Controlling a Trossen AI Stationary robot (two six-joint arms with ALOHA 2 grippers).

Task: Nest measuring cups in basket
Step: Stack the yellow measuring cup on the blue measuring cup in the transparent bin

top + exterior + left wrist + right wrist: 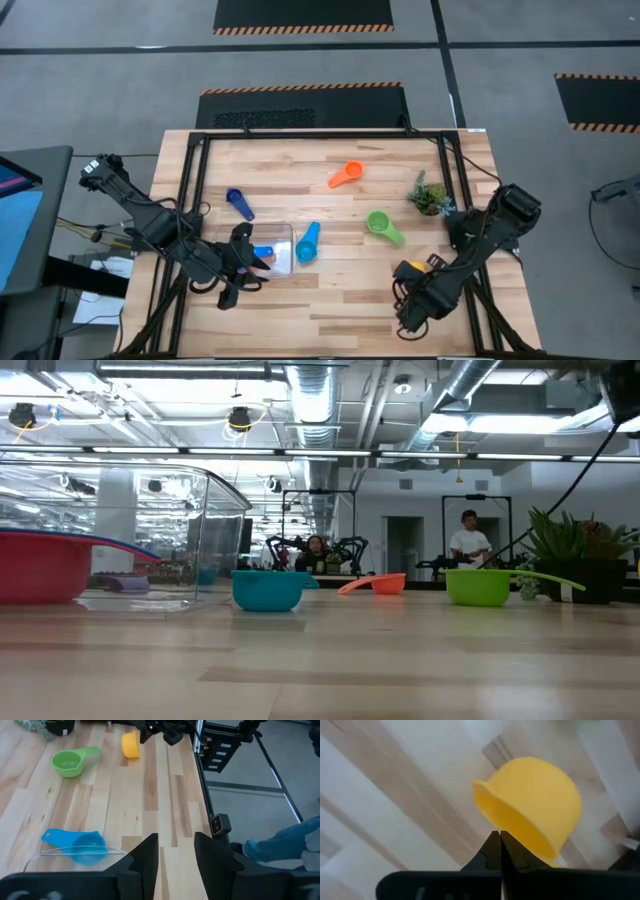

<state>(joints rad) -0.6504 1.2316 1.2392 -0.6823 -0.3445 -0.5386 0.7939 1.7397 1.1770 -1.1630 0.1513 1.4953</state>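
The clear basket (pixel 283 233) sits on the table's left half, holding a blue cup (pixel 263 252) and a red cup (pixel 38 568). My left gripper (pixel 175 851) is open at the basket's near left corner, with nothing between its fingers. On the table lie a teal cup (pixel 307 242) beside the basket, a dark blue cup (pixel 240 203), an orange cup (pixel 345 175) and a green cup (pixel 383 227). My right gripper (pixel 500 842) is near the table's right near side, shut on the yellow cup (pixel 535 805). My right gripper pinches the yellow cup at its rim side (pixel 512 837) between the two shut fingers; the fingers hide the exact part. The cup is tipped on its side, bowl beyond the fingertips, opening facing sideways. Whether it is clear of the table I cannot tell.
A small leafy plant (pixel 428 197) stands near the table's right far side, close to the green cup. Black frame rails (pixel 190 190) run along the table's edges. People show in the room beyond (pixel 470 540). Bare wood lies in the near middle (pixel 340 300).
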